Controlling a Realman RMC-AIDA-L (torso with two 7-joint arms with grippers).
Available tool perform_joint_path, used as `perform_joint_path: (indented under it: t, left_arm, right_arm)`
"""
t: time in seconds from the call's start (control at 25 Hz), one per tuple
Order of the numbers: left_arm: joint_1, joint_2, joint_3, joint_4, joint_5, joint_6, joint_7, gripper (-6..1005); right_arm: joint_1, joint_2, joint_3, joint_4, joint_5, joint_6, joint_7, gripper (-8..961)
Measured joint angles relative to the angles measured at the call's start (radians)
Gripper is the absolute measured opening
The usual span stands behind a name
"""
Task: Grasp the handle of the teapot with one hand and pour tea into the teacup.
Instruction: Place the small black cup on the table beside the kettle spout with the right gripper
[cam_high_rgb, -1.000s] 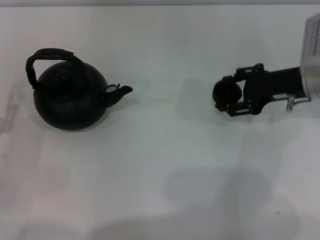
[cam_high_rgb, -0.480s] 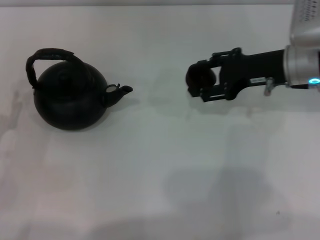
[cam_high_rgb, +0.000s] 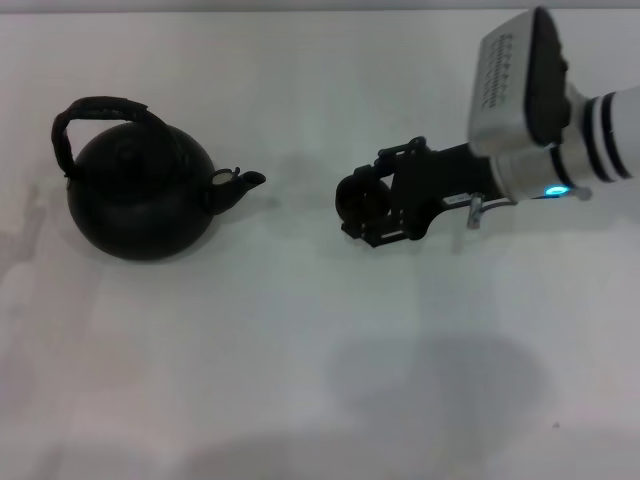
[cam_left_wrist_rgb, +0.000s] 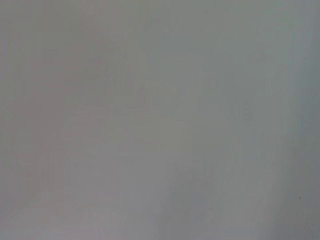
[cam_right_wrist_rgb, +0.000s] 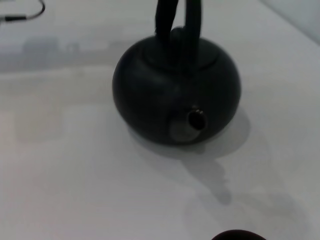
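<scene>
The round matte black teapot (cam_high_rgb: 140, 195) stands on the white table at the left, its spout (cam_high_rgb: 243, 183) pointing right and its dark arched handle (cam_high_rgb: 98, 112) over the top. It also shows in the right wrist view (cam_right_wrist_rgb: 176, 95), spout toward the camera. My right gripper (cam_high_rgb: 362, 210) is shut on the tiny dark teacup (cam_high_rgb: 357, 196) and holds it to the right of the spout, a short gap away. The cup's rim (cam_right_wrist_rgb: 239, 235) just shows in the right wrist view. My left gripper is out of view; its wrist view shows only blank table.
The white table (cam_high_rgb: 300, 350) spreads all round the teapot and the cup. A thin dark cable (cam_right_wrist_rgb: 22, 12) lies at the far edge in the right wrist view.
My right arm has moved left across the table with the teacup, from the far right to just right of the spout. The teapot has not moved.
</scene>
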Motion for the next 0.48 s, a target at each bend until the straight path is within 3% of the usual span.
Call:
perform_joint_path:
  t: [0.2, 0.48]
  left_arm:
    - [0.001, 0.0, 0.0, 0.0, 0.0, 0.0, -0.001, 713]
    - [-0.007, 0.0, 0.0, 0.0, 0.0, 0.001, -0.001, 713]
  right_arm:
    - [0.014, -0.001, -0.072, -0.003, -0.001, -0.047, 0.011, 725]
    - [0.014, -0.004, -0.084, -0.004, -0.009, -0.056, -0.011, 725]
